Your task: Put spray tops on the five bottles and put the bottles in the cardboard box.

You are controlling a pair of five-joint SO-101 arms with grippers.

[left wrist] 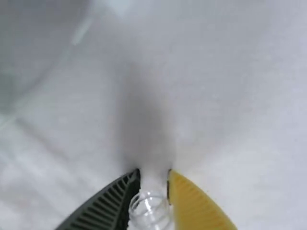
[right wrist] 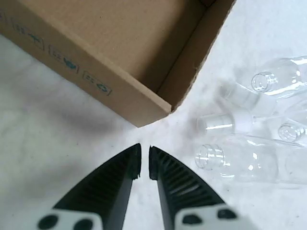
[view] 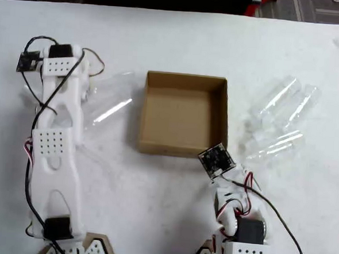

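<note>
Cardboard box (view: 184, 113) sits mid-frame in the high view, open-topped w/ nothing in it yet. Left gripper (left wrist: 153, 176), one black finger & one yellow, has its jaws closed in on the neck of a clear bottle (left wrist: 150, 213). The mouth is open w/ no top on it, and it looks clamped, tho only at the neck. Left arm (view: 56, 143) runs up the left side of the frame. A see-through bottle shape (view: 110, 103) lies between it & the box; can't tell if that's the held one. Right gripper (right wrist: 145, 155) has black jaws all but together on nothing, over bare table (view: 153, 206) just off a box corner. Loose bottles (view: 279, 119) lie heaped in the upper right of the frame, all uncapped as far as visible, w/ what looks like a spray top (right wrist: 235, 120) among them. Risks, as I judge them: slick plastic held at the neck could pivot or slip out. Round bottles lying flat will likely roll if the right jaws nudge one, so they need to open first. A top started crooked would jam or pop off. The box looks light, so a bump from either arm may shove it.
</note>
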